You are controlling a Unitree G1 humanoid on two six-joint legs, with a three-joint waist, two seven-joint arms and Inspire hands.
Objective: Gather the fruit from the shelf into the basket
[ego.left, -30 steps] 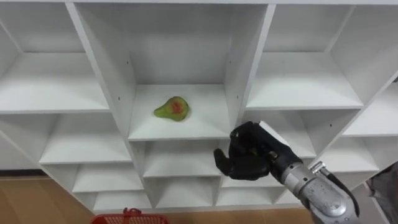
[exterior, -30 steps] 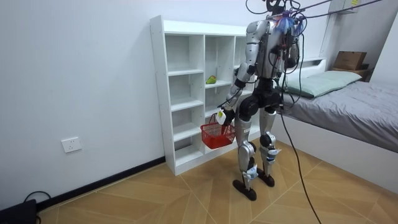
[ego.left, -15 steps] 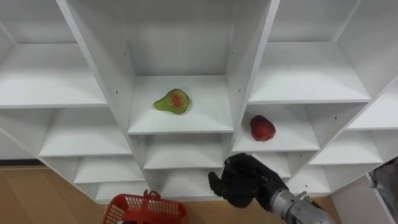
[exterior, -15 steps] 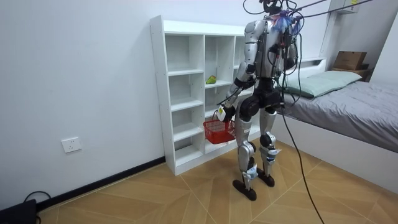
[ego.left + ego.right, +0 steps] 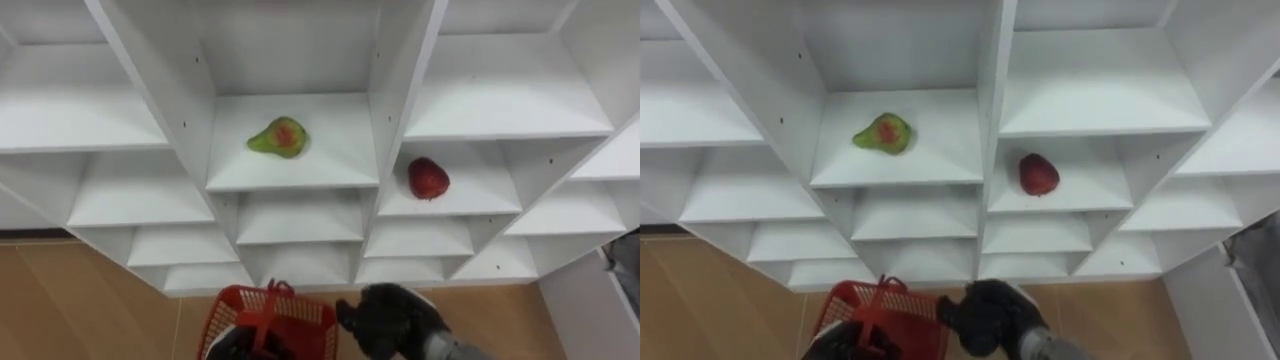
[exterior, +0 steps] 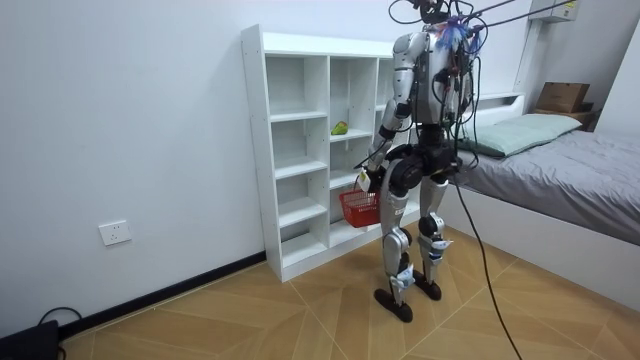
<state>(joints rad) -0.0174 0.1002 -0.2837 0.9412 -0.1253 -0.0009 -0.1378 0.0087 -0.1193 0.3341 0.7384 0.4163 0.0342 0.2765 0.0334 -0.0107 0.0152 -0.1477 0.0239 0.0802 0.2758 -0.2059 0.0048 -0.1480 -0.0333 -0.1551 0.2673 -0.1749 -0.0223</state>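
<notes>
left hand (image 6: 365, 180) is gripping the basket (image 5: 300, 325)
right hand (image 5: 390, 318) is curling empty at 5 o'clock; pear (image 5: 277, 137) at 11, red fruit (image 5: 428, 178) at 3

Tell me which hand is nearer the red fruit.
Right. The right hand hangs below the red fruit, slightly to its left; the left hand is farther left, at the basket.
</notes>
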